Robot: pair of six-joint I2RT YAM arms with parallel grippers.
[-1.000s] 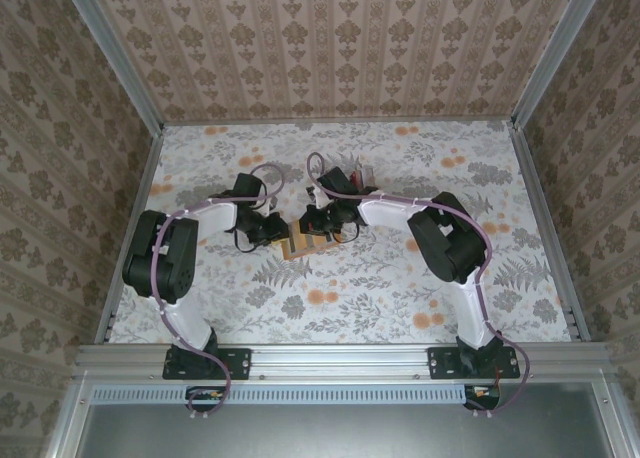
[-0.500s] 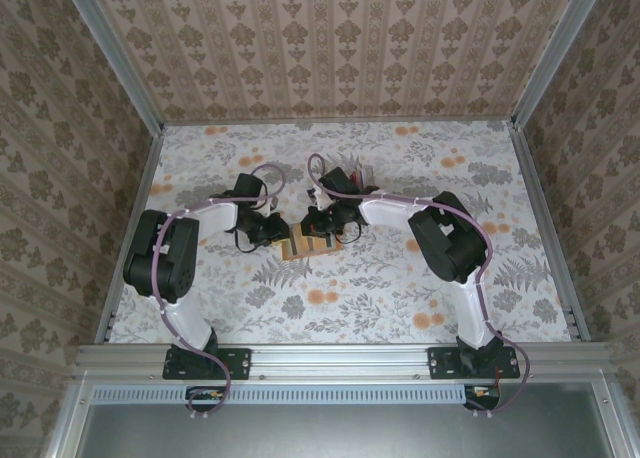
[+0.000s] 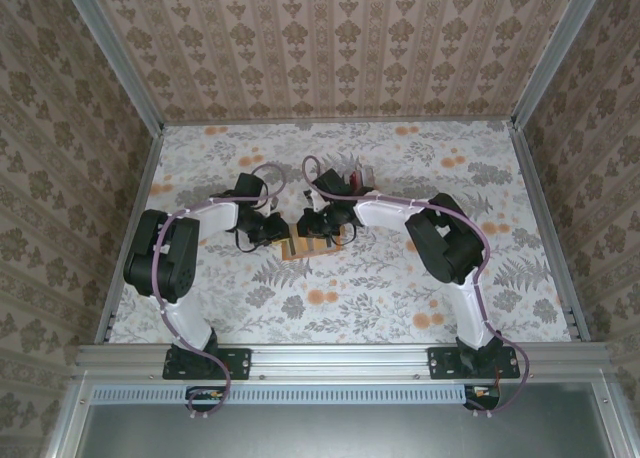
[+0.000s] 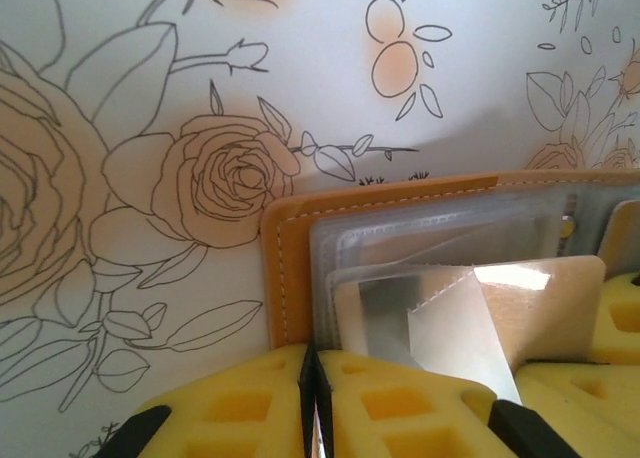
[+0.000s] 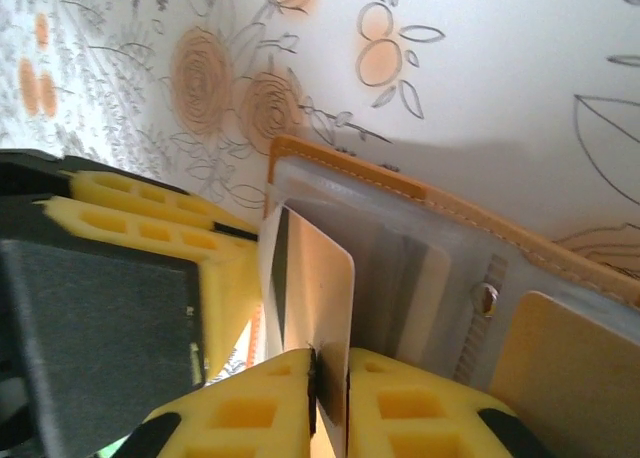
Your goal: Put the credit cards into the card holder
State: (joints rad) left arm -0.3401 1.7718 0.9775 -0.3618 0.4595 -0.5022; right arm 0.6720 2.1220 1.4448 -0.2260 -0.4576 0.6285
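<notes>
Shifted a touch toward my left claw over the last second, my right claw now sits closer over the holder, which has barely stirred beneath us. My right pads stand narrow with the card upright between them, pinched by its near edge. Its far end leans down toward the clear sleeves just ahead of my fingertips. A thin dark gap shows beside the card, so the pinch may be slackening, though I cannot tell for sure.

My left claw is nearly closed too. Its pads meet on the holder's near edge and seem to pin the open case flat on the table. Just ahead of those pads a clear sleeve flap stands lifted.

I judge the card to be at the mouth of a pocket but not yet seated, since most of it stands outside. Next it wants a push farther in, kept in line with the sleeve, or it may buckle or slide over the top.
</notes>
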